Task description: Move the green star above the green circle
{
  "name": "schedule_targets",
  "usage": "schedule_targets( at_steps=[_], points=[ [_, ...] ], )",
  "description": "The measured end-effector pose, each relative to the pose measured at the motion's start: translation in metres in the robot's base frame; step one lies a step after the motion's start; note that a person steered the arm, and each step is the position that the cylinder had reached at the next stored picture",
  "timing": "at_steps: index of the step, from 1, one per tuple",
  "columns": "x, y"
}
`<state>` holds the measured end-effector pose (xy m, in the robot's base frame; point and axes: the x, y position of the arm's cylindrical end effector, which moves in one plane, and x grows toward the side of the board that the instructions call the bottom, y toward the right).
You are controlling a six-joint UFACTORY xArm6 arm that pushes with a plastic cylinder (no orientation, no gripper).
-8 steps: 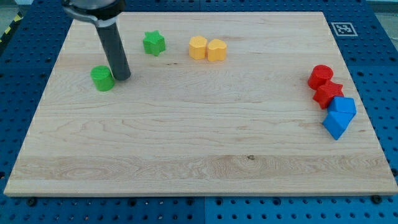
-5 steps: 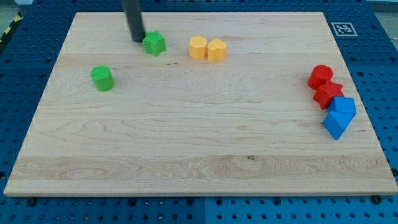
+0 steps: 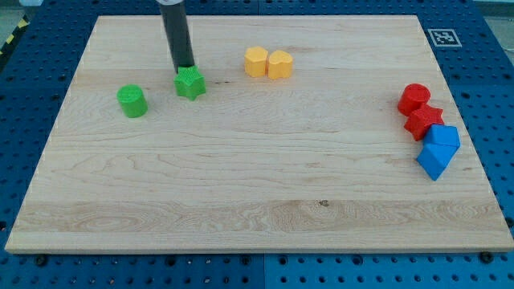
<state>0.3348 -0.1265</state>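
The green star (image 3: pixel 190 83) lies on the wooden board (image 3: pixel 257 185) in the upper left part of the view. The green circle (image 3: pixel 132 101) stands to its left and slightly lower. My tip (image 3: pixel 185 67) touches the star's top edge, on the side toward the view's top. The rod rises from there out of the view's top.
Two yellow blocks (image 3: pixel 268 63) sit side by side right of the star. At the view's right edge are a red circle (image 3: pixel 414 98), a red star (image 3: pixel 423 120) and two blue blocks (image 3: pixel 438 149) clustered together.
My tip went from beside the green circle up to the star's upper left, then pushed the star down and slightly left, toward the view's bottom.
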Motion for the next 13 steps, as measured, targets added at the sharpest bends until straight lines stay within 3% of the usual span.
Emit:
schedule_targets(
  at_steps=[2,3,4,5,7,8,10,13],
  points=[
    [0.006,0.088],
    [0.03,0.106],
    [0.058,0.063],
    [0.055,0.002],
    [0.046,0.033],
    [0.013,0.034],
    [-0.001,-0.039],
    [-0.036,-0.062]
  ],
)
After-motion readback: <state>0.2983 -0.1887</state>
